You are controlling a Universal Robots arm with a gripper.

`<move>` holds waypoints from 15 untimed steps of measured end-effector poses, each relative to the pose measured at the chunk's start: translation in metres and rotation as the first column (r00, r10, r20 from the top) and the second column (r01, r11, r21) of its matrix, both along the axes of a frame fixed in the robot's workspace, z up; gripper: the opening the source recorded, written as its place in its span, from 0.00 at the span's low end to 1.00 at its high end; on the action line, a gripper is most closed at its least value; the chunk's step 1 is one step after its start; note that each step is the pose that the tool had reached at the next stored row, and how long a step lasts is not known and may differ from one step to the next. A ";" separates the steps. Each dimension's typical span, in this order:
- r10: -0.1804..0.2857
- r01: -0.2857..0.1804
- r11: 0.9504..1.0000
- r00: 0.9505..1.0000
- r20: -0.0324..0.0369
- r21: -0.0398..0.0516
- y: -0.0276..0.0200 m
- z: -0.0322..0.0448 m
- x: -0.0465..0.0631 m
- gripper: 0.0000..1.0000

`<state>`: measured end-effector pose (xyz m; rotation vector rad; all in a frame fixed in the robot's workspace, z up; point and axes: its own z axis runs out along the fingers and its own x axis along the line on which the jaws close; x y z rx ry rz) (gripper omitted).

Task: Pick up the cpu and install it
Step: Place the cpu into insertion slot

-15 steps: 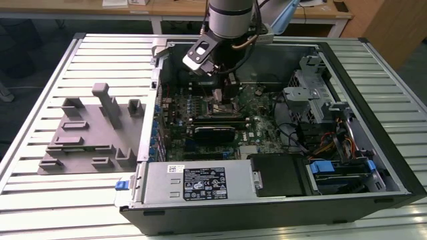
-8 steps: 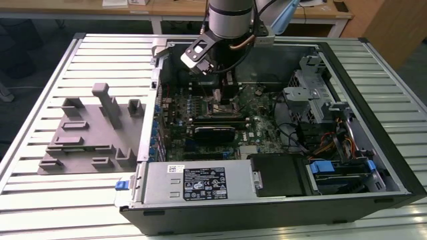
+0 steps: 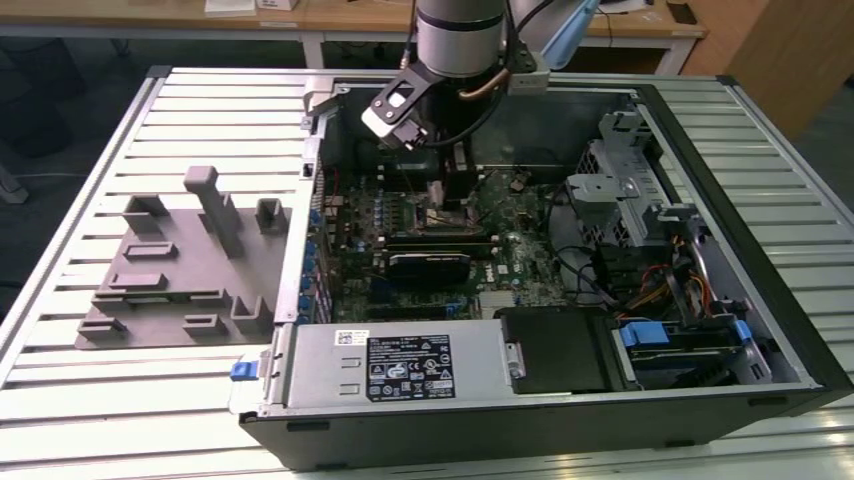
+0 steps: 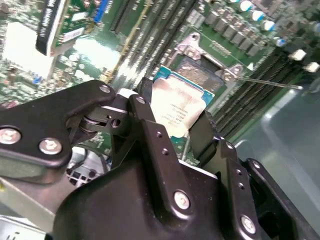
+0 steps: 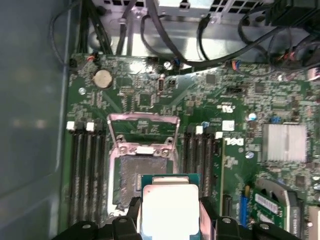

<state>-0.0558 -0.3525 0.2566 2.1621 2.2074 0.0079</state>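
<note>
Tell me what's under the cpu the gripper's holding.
The open socket on the motherboard, its frame raised. The cpu, in the gripper, covers part of the socket, hiding it.

The arm [image 3: 461,35] reaches steeply down, its gripper [image 4: 175,122] pointing downward with both fingers [image 4: 152,135] clamped on the cpu [image 4: 177,106].

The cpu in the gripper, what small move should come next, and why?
Probably nudge the cpu across until centred over the open socket. The gripper holds it above the board, and in the first wrist view it covers just part of the socket.
</note>
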 end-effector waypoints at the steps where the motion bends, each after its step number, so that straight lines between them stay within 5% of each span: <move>1: -0.001 0.001 1.000 1.000 0.006 -0.008 0.0000 -0.0004 0.000 0.54; 3: -0.002 0.002 1.000 1.000 0.017 -0.016 0.0000 -0.0015 0.000 0.54; 7: -0.003 0.004 1.000 0.999 0.032 -0.017 0.0000 -0.0046 0.000 0.54; 15: -0.004 0.005 1.000 0.999 0.032 -0.017 0.0053 -0.0096 0.000 0.54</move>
